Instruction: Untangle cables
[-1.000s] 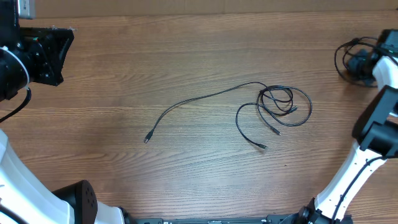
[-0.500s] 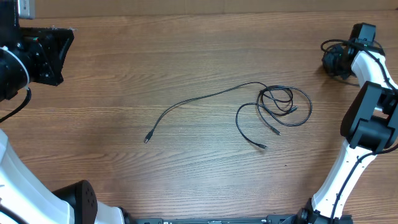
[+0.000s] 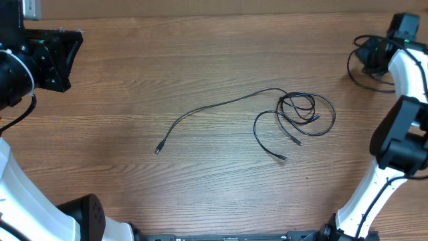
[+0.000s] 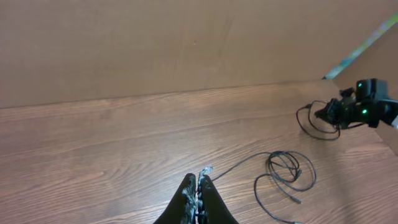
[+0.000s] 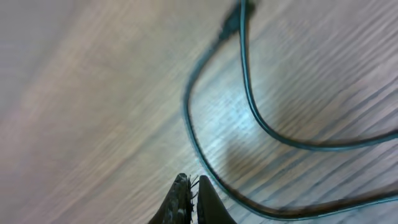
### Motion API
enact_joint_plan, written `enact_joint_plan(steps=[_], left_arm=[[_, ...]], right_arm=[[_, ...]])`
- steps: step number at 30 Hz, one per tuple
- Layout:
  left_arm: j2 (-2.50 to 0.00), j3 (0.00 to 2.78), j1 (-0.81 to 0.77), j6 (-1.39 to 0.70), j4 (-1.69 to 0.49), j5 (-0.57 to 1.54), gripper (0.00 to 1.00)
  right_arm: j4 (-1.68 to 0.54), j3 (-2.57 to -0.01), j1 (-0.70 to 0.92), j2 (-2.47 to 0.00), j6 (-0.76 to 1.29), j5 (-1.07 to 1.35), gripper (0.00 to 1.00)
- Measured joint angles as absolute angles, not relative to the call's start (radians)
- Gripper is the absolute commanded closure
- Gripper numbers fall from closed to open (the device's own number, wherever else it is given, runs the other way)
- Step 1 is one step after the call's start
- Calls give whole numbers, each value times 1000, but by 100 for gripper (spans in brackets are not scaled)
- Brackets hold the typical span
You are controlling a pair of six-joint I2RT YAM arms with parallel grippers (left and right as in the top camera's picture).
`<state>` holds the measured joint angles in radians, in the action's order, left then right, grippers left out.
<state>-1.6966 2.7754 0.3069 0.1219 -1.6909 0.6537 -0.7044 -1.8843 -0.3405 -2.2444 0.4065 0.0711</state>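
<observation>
The cables (image 3: 302, 112) lie mid-table as thin black cords. They form a small tangle of loops, with one long strand (image 3: 214, 107) running left to a plug (image 3: 158, 150) and a shorter end (image 3: 281, 157) in front. The left wrist view shows the tangle (image 4: 287, 169) ahead and to the right. My left gripper (image 3: 67, 53) is at the far left, well away from them, with jaws shut and empty (image 4: 199, 180). At the far right corner, also clear of the cords, my right gripper (image 3: 364, 59) hangs shut on nothing (image 5: 191, 182).
A thicker dark cable loop (image 3: 354, 67) hangs from the right arm beside its gripper. It shows blurred in the right wrist view (image 5: 249, 112). A brown wall (image 4: 186, 43) borders the table's far side. The right arm's white links (image 3: 394, 140) stand along the right edge.
The right gripper swung left along the far edge, then back a little to the right. The left arm and the cables have stayed put.
</observation>
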Motion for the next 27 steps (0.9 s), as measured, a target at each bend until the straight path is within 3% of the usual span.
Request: enact_joint_plan(steps=[27], left_arm=[[-1697,2775,300,110,-1691,653,96]], right_arm=[[-659,-1775,-234,-2322,399,44,96]])
